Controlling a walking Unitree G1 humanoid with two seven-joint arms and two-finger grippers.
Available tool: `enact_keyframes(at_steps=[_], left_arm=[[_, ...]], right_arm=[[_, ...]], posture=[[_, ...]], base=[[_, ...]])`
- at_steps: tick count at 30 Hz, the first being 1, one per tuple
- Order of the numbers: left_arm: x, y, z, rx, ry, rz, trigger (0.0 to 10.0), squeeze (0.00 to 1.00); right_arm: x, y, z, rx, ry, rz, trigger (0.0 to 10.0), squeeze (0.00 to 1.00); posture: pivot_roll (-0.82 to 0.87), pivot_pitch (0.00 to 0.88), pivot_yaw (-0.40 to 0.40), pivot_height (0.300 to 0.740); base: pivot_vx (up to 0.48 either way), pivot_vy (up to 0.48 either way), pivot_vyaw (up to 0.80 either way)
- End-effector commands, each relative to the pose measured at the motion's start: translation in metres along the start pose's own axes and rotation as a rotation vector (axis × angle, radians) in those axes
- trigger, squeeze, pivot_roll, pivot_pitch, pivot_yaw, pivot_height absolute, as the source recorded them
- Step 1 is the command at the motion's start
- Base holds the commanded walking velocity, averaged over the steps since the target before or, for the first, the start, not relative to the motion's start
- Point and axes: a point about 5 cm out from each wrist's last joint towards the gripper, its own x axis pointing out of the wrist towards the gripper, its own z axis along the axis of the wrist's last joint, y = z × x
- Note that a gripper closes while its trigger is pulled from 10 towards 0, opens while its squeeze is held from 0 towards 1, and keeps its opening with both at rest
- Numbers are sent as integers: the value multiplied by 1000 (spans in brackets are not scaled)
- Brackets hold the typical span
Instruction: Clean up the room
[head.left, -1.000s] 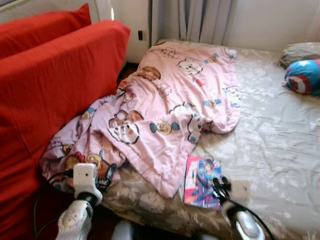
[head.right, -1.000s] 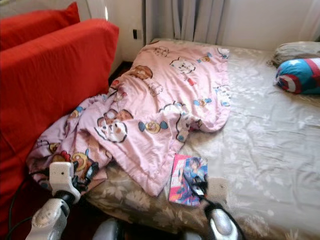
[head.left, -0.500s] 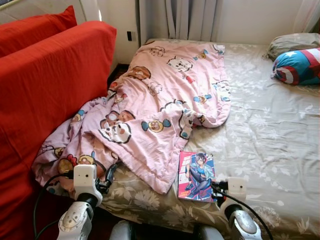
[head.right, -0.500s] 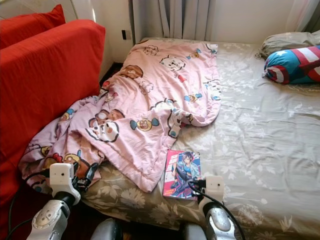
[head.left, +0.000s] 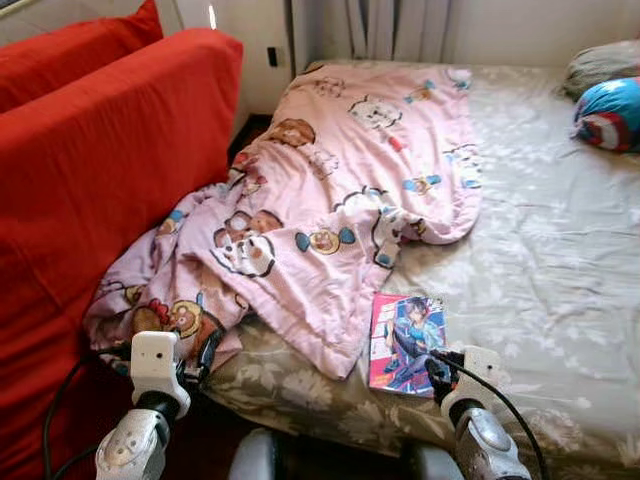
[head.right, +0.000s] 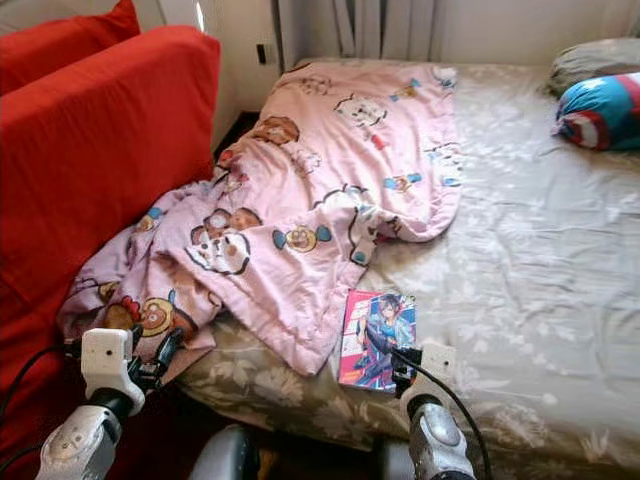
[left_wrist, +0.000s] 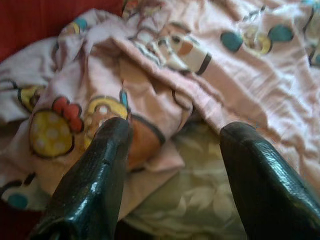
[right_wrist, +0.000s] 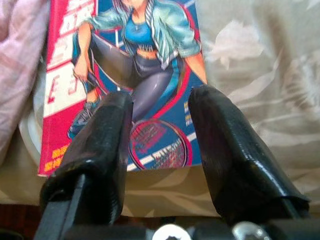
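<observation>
**Right gripper over comic book at bed's near edge**

Comic book (head.left: 405, 343) lies flat on the bed (head.left: 560, 250), close to its near edge, just beside the lower hem of the pink cartoon blanket (head.left: 330, 210). Right gripper (right_wrist: 157, 125) hangs just above the book's near end, fingers (right_wrist: 227, 150) spread apart, nothing between them. Left gripper (left_wrist: 172, 150) sits at the bed's near left corner, fingers wide apart, unloaded, over the bunched blanket where it spills toward the red sofa (head.left: 90, 170). Blue-and-red round cushion (head.left: 610, 113) rests at the bed's far right edge.
</observation>
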Motion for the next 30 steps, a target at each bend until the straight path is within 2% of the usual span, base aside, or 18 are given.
enact_keyframes(at_steps=[1,12,21,30], left_arm=[[-5,4,3,23,9,-3,10000,0],[-24,11,4,56,48,-1,10000,0],[-32,16,3,78,75,3,10000,0],[-33,16,4,88,84,-3,10000,0]], right_arm=[[0,-1,0,32,-1,-15,10000,0],[-1,-6,1,128,-42,-44,10000,0],[0,-8,11,191,-109,-39,10000,0],[0,-9,12,194,-111,-36,10000,0]], posture=[[108,195,80,626],[143,236,105,626],[154,248,117,626],[155,247,121,626]], base=[[0,0,0],[0,0,0],[0,0,0],[0,0,0]])
